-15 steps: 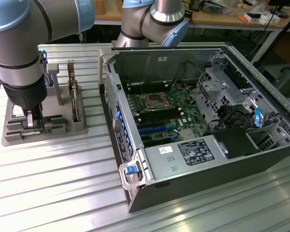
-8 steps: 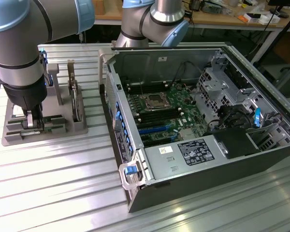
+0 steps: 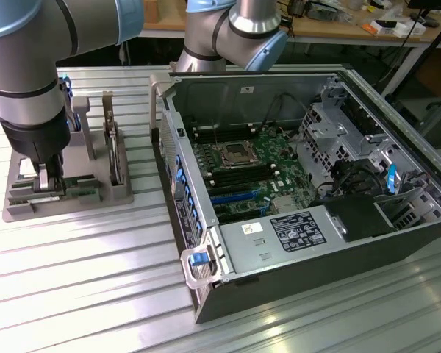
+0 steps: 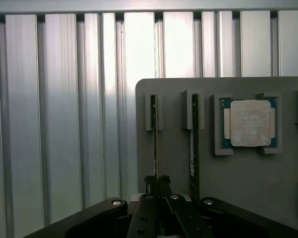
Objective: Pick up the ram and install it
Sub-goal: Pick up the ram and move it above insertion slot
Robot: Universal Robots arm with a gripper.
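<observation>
The ram (image 4: pixel 154 134) stands on its edge in a slot of the grey holder (image 4: pixel 238 188), so I see it as a thin dark line. My gripper (image 4: pixel 157 182) is shut on its middle, one finger on each side. A second ram stick (image 4: pixel 193 144) stands in the neighbouring slot. In the exterior view my gripper (image 3: pixel 48 180) is lowered into the holder (image 3: pixel 66 202) at the exterior view's left, with green board (image 3: pixel 79 181) showing beside the fingers. The open computer case (image 3: pixel 206 309) lies to the exterior view's right, and its motherboard's memory slots (image 3: pixel 239 179) are exposed.
A square silver CPU (image 4: pixel 249 123) rests in a pocket of the holder next to the sticks. An expansion card (image 3: pixel 114 151) stands upright in the holder. Everything sits on a ribbed metal table (image 3: pixel 88 294). A cluttered workbench (image 3: pixel 367 26) stands behind.
</observation>
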